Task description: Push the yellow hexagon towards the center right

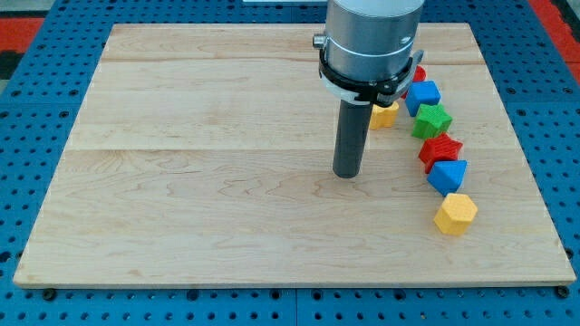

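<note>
A: Where does our yellow hexagon [455,214] sit?

B: Low on the view's right side of the wooden tabletop [199,181], at the bottom end of a curving line of blocks. We carry no pincer, so apart or together does not apply; my tip [346,174] rests on bare wood, well to the view's left of the hexagon and a little higher.

A: What crowds it?

B: A blue block [447,175] sits just above it, apparently touching; we cannot tell its exact shape. Above that come a red block [440,148], a green star-like block [431,120] and a blue cube [423,94]. A 2nd yellow block [384,114] peeks out beside the rod, and a red piece [419,73] shows behind the arm's housing, mostly hidden.

A: Anything between the tip and the hexagon?

B: Only open wood; the 6 neighbours stand above that line.
</note>
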